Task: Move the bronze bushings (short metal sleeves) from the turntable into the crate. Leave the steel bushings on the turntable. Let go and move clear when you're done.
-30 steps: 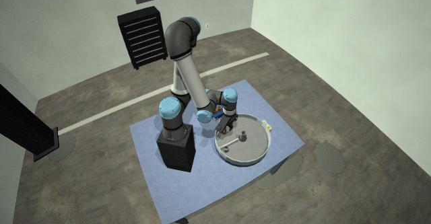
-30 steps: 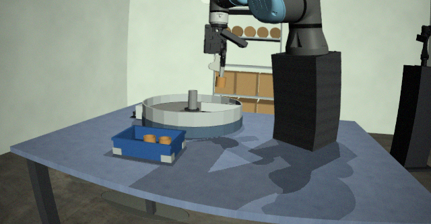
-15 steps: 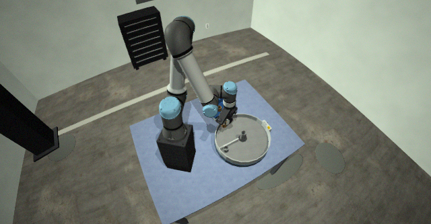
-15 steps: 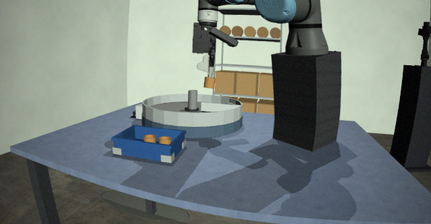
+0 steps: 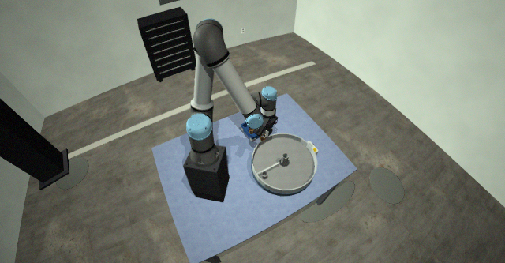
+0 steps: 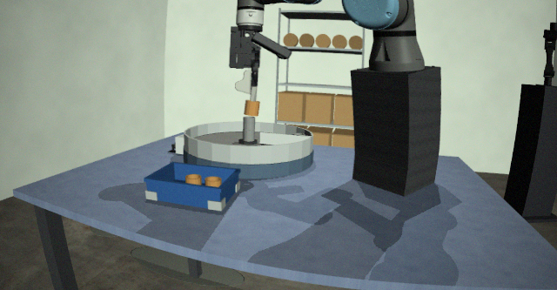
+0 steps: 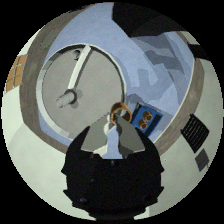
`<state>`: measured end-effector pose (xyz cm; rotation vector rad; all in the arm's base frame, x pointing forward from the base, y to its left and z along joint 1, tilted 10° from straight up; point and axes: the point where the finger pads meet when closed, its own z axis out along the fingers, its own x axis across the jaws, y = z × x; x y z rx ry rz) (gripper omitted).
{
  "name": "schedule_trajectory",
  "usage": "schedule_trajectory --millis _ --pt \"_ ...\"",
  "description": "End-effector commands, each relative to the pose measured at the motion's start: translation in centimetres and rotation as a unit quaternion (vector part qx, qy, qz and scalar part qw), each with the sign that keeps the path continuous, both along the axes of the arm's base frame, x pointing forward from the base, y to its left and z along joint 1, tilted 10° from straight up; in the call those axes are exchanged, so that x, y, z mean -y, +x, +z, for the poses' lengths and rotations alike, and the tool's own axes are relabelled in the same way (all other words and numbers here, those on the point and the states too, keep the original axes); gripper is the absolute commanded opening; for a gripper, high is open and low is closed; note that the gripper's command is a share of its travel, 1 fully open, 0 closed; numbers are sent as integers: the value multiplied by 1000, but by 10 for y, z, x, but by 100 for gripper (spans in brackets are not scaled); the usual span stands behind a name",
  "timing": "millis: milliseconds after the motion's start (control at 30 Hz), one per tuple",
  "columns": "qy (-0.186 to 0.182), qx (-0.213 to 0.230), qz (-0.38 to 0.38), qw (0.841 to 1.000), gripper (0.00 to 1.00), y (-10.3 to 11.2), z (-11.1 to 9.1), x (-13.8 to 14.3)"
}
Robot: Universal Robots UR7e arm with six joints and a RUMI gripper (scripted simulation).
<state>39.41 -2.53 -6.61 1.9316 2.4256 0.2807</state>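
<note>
Clamped end effector [image 6: 252, 100] pinched just one wall of the bronze bushing [image 6: 251, 107], carried aloft near the turntable [image 6: 244, 152] rim, short of the crate [image 6: 183, 194]. Looked risky: could have swung, slipped free early, bounced across the counter [image 6: 305, 238].

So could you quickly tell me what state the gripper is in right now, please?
Gripper: closed on a bronze bushing, held in the air above the turntable, not yet over the crate.

Orange-bronze bushing [image 6: 251, 107], blue crate [image 6: 191, 190] with pale corners, grey turntable [image 6: 248, 152], blue-grey table [image 6: 305, 220].
</note>
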Motion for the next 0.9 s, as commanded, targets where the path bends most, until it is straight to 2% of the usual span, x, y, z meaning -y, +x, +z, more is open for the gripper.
schedule_trajectory --millis 0,433,500,867 --pt "-2 -2 -1 1000 0 17 4 -18" --pt "-2 -2 -1 1000 0 65 17 -73" --pt "-2 -2 -1 1000 0 65 17 -73" --pt "-2 -2 -1 1000 0 103 27 -118"
